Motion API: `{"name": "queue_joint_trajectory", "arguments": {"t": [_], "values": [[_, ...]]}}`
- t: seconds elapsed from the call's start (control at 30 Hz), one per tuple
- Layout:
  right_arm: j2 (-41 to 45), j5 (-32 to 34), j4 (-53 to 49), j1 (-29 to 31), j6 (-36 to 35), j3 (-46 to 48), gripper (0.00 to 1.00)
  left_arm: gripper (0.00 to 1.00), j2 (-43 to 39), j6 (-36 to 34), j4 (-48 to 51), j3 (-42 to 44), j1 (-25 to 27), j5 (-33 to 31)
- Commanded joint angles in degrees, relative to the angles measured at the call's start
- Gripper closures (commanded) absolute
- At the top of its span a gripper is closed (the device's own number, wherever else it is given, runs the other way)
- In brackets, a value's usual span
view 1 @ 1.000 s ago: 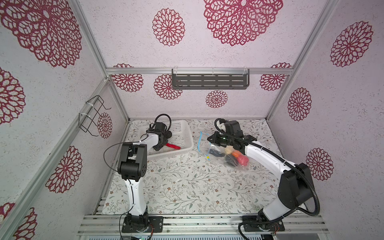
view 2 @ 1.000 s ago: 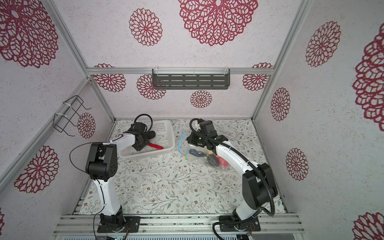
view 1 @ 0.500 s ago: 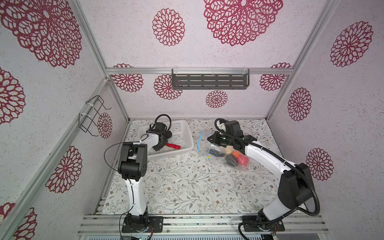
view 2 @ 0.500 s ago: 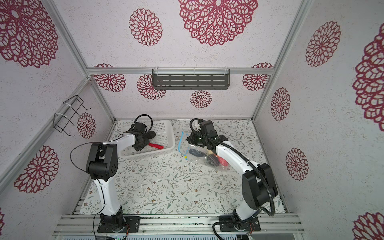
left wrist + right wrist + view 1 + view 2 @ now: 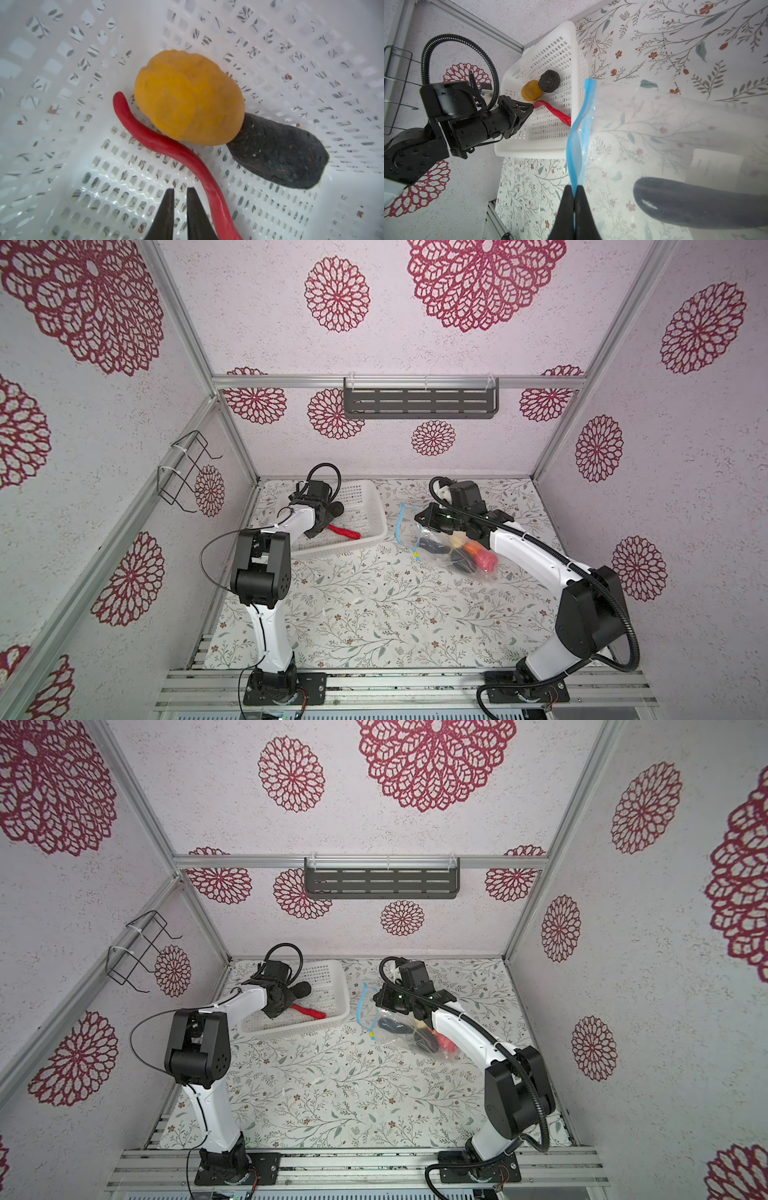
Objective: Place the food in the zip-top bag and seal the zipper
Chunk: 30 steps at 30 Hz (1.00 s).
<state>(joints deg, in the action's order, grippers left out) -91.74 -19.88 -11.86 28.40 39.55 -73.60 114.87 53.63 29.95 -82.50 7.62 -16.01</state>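
- Left gripper (image 5: 180, 190): fingers stood narrowly apart, empty; red chilli (image 5: 164, 143) lay just beside them, yellow potato (image 5: 187, 99) ahead, inside white basket (image 5: 62, 62).
- Right gripper (image 5: 574, 192): fingers clamped the zipper (image 5: 581, 124); zip-top bag (image 5: 654, 124) extended ahead of them.

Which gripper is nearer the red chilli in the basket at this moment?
Left. The left gripper is inside the white basket, its fingertips just beside the red chilli. The right gripper is outside the basket, pinching the bag's blue zipper strip.
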Motion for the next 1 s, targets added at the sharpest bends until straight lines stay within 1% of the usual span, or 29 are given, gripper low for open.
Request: {"name": "queue_joint_trajectory", "arguments": {"t": [0.0,0.03,0.17,0.23,0.33,0.47,0.83,0.87,0.97], "values": [[1.6,-0.5,0.6,-0.3,-0.3,-1.1,1.00,0.78,-1.4,-0.9,0.3,0.3,0.3,-1.1],[1.6,-0.6,0.7,-0.2,-0.3,-1.0,1.00,0.72,-1.3,-1.0,-0.2,0.3,0.3,-0.7],[1.7,-0.5,0.7,-0.3,-0.3,-0.9,1.00,0.58,-0.7,-0.7,-2.3,0.1,0.4,1.3],[1.7,-0.5,0.7,-0.3,-0.3,-1.1,1.00,0.54,-0.1,-0.3,-2.6,-0.5,0.5,1.9],[1.6,-0.4,0.4,-0.3,-0.3,-1.3,1.00,0.51,1.4,-0.1,-1.5,-1.9,0.6,1.9],[1.6,-0.4,0.3,-0.3,-0.3,-1.3,1.00,0.49,3.7,-0.1,0.3,-3.6,0.6,1.6],[1.0,-0.8,0.3,-0.3,-0.5,-1.4,1.00,0.47,7.3,-0.6,-1.0,-4.6,0.6,4.5],[0.9,-0.7,0.3,-0.3,-0.5,-1.5,1.00,0.48,7.3,-0.6,-0.8,-4.6,0.6,4.4],[0.7,-0.8,0.3,-0.4,-0.5,-1.6,1.00,0.56,7.3,-0.5,0.0,-4.5,0.6,3.6]]}}
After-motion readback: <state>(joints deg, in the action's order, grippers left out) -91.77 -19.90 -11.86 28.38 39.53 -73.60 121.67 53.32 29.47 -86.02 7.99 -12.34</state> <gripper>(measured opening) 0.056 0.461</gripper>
